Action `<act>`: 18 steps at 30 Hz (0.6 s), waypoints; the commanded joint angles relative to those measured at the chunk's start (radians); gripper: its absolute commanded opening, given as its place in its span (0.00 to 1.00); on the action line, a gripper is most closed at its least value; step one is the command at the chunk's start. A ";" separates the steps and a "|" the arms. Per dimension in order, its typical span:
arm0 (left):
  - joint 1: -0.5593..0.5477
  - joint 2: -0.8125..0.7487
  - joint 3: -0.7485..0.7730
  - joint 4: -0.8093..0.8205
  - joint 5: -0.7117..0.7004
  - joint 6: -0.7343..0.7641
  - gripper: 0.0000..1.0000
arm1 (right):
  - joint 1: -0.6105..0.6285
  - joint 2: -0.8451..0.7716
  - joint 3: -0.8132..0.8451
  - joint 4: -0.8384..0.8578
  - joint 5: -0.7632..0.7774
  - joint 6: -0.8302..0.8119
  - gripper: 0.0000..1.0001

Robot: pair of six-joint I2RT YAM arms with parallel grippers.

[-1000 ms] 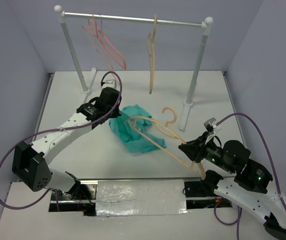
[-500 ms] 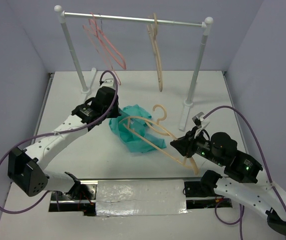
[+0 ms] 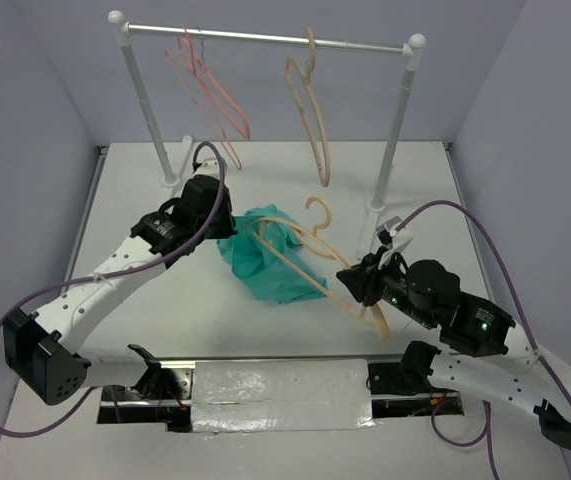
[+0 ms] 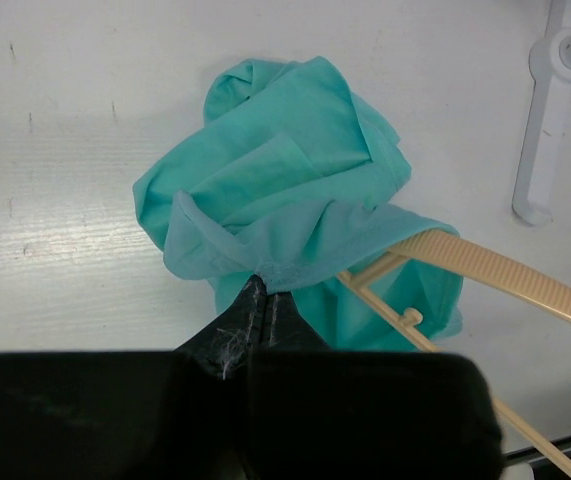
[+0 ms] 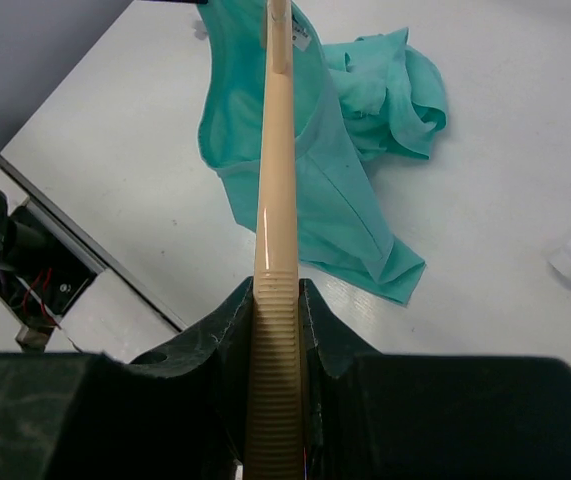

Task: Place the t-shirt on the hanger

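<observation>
The teal t-shirt (image 3: 270, 258) hangs crumpled at the table's middle, also in the left wrist view (image 4: 285, 200) and the right wrist view (image 5: 340, 200). My left gripper (image 3: 227, 226) is shut on the shirt's upper edge (image 4: 265, 275) and lifts it. The cream hanger (image 3: 305, 258) is tilted, with one arm inside the shirt's cloth and its hook (image 3: 317, 215) pointing up. My right gripper (image 3: 357, 288) is shut on the hanger's ribbed arm end (image 5: 275, 340); the arm runs forward into the shirt (image 5: 275, 120). The hanger's arm and bar show in the left wrist view (image 4: 485, 270).
A clothes rail (image 3: 265, 38) on two white posts stands at the back. Thin pink hangers (image 3: 205, 85) and a darker tan hanger (image 3: 310, 110) hang from it. The right post's foot (image 3: 373, 225) is close behind the hanger; it also shows in the left wrist view (image 4: 540, 140).
My right gripper has moved left and away with the hanger, pushing its arm further into the shirt. My left gripper has lifted the shirt's edge. The tan hanger on the rail has swung.
</observation>
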 commanded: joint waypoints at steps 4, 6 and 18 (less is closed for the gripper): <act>-0.017 -0.020 0.051 -0.008 0.021 -0.001 0.00 | 0.062 0.038 0.022 0.125 0.089 -0.036 0.00; -0.018 -0.021 0.049 -0.001 0.021 -0.001 0.00 | 0.079 0.048 0.013 0.147 0.086 -0.045 0.00; -0.043 -0.057 0.159 -0.027 0.076 0.011 0.00 | 0.233 0.062 -0.100 0.337 0.144 -0.084 0.00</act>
